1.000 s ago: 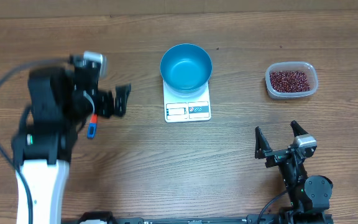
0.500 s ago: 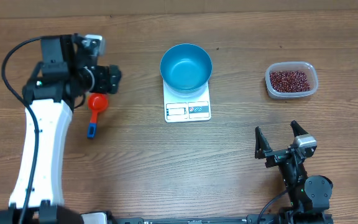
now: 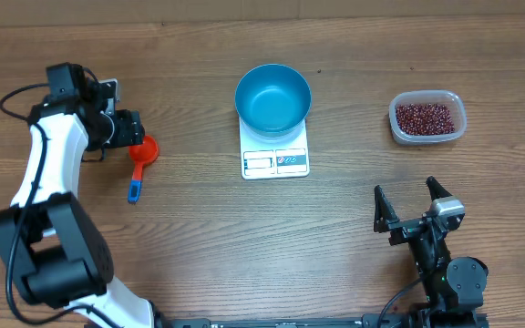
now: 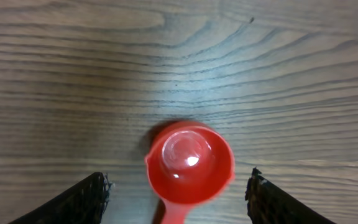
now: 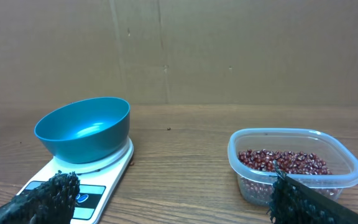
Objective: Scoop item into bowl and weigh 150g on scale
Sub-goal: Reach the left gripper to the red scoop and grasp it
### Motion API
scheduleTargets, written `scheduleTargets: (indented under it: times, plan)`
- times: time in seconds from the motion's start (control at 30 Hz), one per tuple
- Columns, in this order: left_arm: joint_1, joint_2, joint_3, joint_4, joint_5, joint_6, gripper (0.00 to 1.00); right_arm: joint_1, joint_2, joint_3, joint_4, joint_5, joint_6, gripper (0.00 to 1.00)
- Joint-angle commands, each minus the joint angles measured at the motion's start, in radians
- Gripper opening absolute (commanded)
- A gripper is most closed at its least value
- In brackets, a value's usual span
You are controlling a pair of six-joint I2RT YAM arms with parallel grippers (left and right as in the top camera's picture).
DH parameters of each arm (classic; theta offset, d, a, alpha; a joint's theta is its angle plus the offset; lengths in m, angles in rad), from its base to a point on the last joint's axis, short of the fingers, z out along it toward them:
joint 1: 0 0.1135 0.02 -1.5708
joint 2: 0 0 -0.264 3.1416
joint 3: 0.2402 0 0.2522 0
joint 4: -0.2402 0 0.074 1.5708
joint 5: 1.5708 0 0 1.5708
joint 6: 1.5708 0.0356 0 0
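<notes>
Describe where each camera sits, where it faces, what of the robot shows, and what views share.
Overhead: above the wooden table, looking straight down; both arms, left tool over the red plastic scoop.
Left wrist: straight down on the scoop; black fingertips show.
Right wrist: low, level, toward round blue plastic bowl on flat white scale and clear plastic tub of red-brown beans; its fingertips show.
Shared: overhead and right wrist show bowl, scale, tub.
</notes>
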Motion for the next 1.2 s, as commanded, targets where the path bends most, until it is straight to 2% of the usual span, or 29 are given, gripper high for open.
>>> scheduleTargets:
  times: [0.0, 0.23, 0.43, 0.6, 0.63, 0.83, 1.03, 1.17]
  plan:
    - [0.003, 0.06, 0.024, 0.024, -0.013, 0.066, 0.71, -0.004, -0.01, -0.01, 0.005, 0.01, 0.006, 1.0]
    - [0.003, 0.15, 0.024, 0.07, -0.013, 0.172, 0.54, -0.004, -0.01, -0.01, 0.005, 0.01, 0.006, 1.0]
    - [0.002, 0.202, 0.024, 0.093, -0.009, 0.174, 0.42, -0.004, -0.01, -0.01, 0.005, 0.01, 0.006, 1.0]
    - [-0.005, 0.215, 0.024, 0.114, -0.009, 0.174, 0.07, -0.004, -0.01, -0.01, 0.005, 0.01, 0.006, 1.0]
    - [-0.006, 0.214, 0.024, 0.119, -0.008, 0.173, 0.04, -0.004, -0.01, -0.01, 0.005, 0.01, 0.006, 1.0]
    - [-0.006, 0.2, 0.048, 0.094, -0.008, 0.107, 0.04, -0.004, -0.01, -0.01, 0.005, 0.01, 0.006, 1.0]
    - [-0.006, 0.122, 0.22, -0.061, 0.02, -0.147, 0.04, -0.004, -0.01, -0.01, 0.005, 0.01, 0.006, 1.0]
    - [-0.006, 0.03, 0.354, -0.19, 0.151, -0.322, 0.04, -0.004, -0.01, -0.01, 0.005, 0.01, 0.006, 1.0]
